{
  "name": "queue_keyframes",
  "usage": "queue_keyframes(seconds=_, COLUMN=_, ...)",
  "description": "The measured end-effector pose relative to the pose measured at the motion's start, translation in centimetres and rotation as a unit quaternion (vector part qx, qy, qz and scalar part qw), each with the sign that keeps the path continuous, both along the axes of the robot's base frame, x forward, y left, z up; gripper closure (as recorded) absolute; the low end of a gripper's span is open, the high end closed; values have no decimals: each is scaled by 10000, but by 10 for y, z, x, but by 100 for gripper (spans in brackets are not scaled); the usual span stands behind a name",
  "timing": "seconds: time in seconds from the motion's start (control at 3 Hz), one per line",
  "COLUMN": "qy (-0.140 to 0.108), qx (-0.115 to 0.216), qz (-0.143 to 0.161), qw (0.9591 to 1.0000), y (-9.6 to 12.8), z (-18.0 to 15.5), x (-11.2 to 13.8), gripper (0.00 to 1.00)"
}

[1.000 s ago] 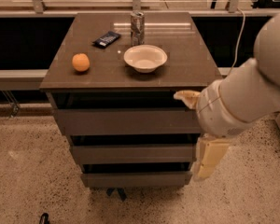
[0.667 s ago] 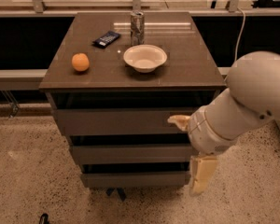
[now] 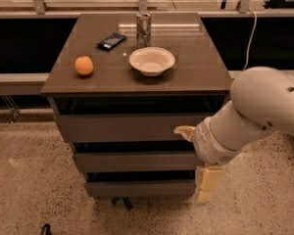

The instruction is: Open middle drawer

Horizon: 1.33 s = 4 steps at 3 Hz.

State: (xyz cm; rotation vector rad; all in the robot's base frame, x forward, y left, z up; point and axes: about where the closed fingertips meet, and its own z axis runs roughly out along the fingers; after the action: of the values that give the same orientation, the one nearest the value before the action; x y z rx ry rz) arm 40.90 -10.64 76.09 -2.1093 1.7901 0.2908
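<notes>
The middle drawer (image 3: 132, 161) is the medium-height grey flat front in the cabinet, between a taller front (image 3: 122, 127) above and a slimmer one (image 3: 137, 188) below. No box interior shows behind it. My gripper (image 3: 195, 159) is at the right end of that front, on a bulky white arm coming in from the right. It is open. One cream finger (image 3: 184, 131) lies over the lower right of the top front, and the other finger (image 3: 207, 184) hangs by the right end of the bottom front.
On the dark cabinet top (image 3: 196, 77) lie an orange (image 3: 84, 65), a white bowl (image 3: 152, 60), a metal can (image 3: 143, 29) and a dark packet (image 3: 111, 41). A rail and dark wall run behind. Speckled floor (image 3: 29, 180) surrounds the cabinet.
The arm has swung left and lower, bringing the gripper closer to the drawer fronts and level with the middle one. The drawers and tabletop items have not moved.
</notes>
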Motion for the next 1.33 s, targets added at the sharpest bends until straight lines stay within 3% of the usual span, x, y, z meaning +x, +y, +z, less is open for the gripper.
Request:
queue_keyframes(seconds=0.33, qy=217, qx=245, qz=9, qw=9995, y=9, z=-66, x=5, gripper=0)
queue_keyframes(seconds=1.0, qy=-80, qx=884, qz=14, qw=9961, y=19, z=-156, x=7, gripper=0)
queue_keyframes(seconds=1.33, qy=-78, qx=886, qz=14, qw=9960, y=19, z=-156, x=7, gripper=0)
